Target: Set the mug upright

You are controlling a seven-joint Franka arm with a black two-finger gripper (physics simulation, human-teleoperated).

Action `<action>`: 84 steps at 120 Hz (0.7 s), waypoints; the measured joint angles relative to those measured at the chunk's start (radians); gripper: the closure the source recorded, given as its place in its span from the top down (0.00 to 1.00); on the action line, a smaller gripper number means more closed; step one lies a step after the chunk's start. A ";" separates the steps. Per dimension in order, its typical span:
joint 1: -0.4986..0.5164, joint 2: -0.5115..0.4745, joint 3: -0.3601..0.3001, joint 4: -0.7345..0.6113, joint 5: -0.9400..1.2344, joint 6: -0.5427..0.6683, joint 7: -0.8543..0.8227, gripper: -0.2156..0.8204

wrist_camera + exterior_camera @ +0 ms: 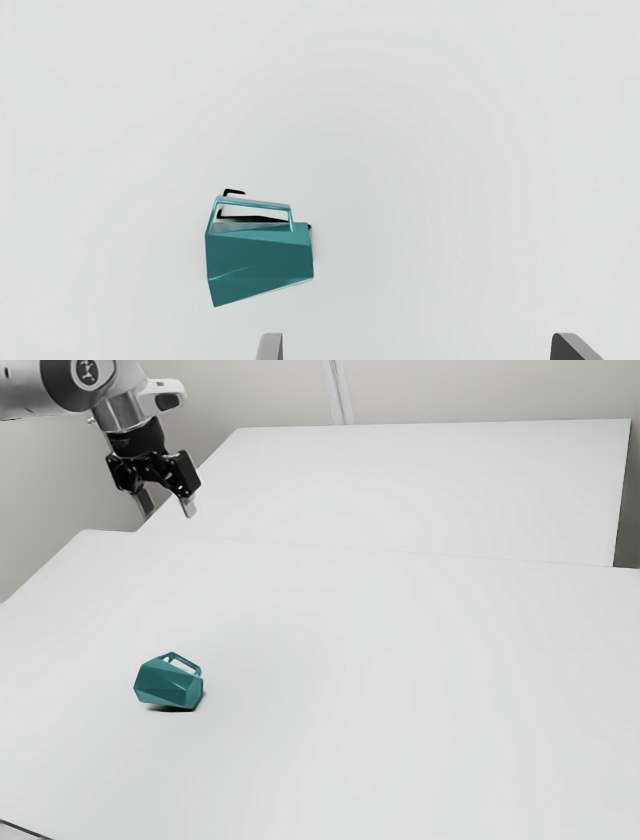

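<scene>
Since the job is righting a mug, scene is simple; pale tabletop [400, 650] carries the load, robot arm [25, 392] comes in from the exterior view's upper left; black two-finger gripper [168, 510] hangs well above the table, fingers [270, 347] spread wide, nothing pinched; the gap probably leaves room to come down around the body.

Faceted teal mug [168, 685] lies on its side on the table, well apart from the gripper, in the near half toward the exterior view's left; my guess is a flat facet keeps it from rolling; handle [255, 202] sits on the raised side, so likely no prop under the mug; righting not begun, next is probably descend and line up, then grip and tip; a grip across the taper could slip.

Exterior view gives the gripper's height over the table, which the wrist view doesn't; wrist view gives the finger gap head-on, with the mug offset toward one finger rather than centred, plus the body's taper, the open loop of the handle and its thin dark shadow [252, 218]; can't tell the mouth end for sure.
</scene>
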 joint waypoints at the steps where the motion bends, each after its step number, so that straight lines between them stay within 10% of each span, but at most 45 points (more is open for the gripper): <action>1: 0.001 0.000 0.000 0.000 0.000 0.000 0.000 0.77; 48: 0.045 -0.069 -0.001 -0.098 -0.007 0.009 0.029 0.77; 84: 0.262 -0.091 -0.003 -0.189 -0.087 0.044 0.066 0.77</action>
